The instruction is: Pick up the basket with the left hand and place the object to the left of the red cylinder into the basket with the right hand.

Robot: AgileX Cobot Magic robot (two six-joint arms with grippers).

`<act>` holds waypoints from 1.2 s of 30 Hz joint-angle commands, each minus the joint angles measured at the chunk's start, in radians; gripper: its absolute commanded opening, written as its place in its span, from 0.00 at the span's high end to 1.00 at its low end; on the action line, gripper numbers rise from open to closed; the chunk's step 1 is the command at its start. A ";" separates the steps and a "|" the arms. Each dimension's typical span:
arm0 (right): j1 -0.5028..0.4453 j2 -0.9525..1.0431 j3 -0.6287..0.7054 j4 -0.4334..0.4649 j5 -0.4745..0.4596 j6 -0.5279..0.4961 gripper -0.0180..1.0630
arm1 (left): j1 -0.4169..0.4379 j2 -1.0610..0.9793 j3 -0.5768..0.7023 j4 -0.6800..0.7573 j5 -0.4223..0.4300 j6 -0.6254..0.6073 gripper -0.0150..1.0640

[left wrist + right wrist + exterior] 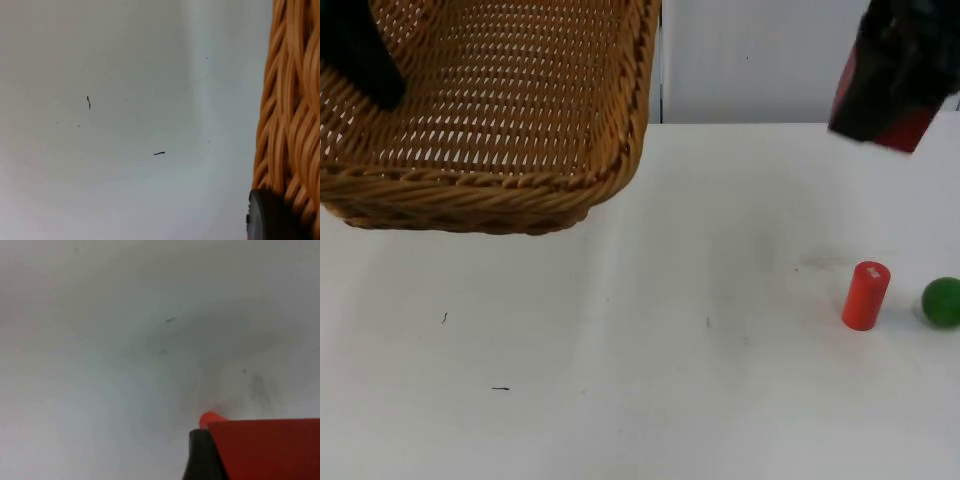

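Left gripper (360, 60) pinches the basket (500, 120) rim, holding it above the table (620, 380) to receive; right gripper (895, 80) pinches a red block (880, 115), lifted high behind the red cylinder (866, 295).

- The wicker basket (510, 120) hangs lifted at upper left.
- A red cylinder (866, 295) stands just beside a green ball (942, 301).
- A dark red block (885, 95), apparently held, hangs upper right.

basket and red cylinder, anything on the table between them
Nothing: in the top view only bare white table lies between the lifted basket and the red cylinder.
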 commanded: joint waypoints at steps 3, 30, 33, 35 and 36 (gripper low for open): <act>0.002 -0.084 0.005 0.024 0.003 0.011 0.98 | -0.002 -0.006 -0.001 -0.014 -0.003 0.004 0.99; 0.002 -0.225 0.005 0.029 -0.007 0.052 0.98 | -0.002 -0.006 -0.001 -0.014 -0.003 0.004 0.99; 0.002 -0.225 0.005 0.027 -0.015 0.052 0.98 | -0.002 -0.006 -0.001 -0.014 -0.003 0.007 0.99; 0.002 -0.225 0.005 0.025 -0.020 0.052 0.98 | -0.002 -0.006 -0.001 -0.014 -0.003 0.007 0.99; 0.002 -0.225 0.005 0.025 -0.022 0.052 0.98 | -0.002 -0.006 -0.001 -0.014 -0.003 0.007 0.99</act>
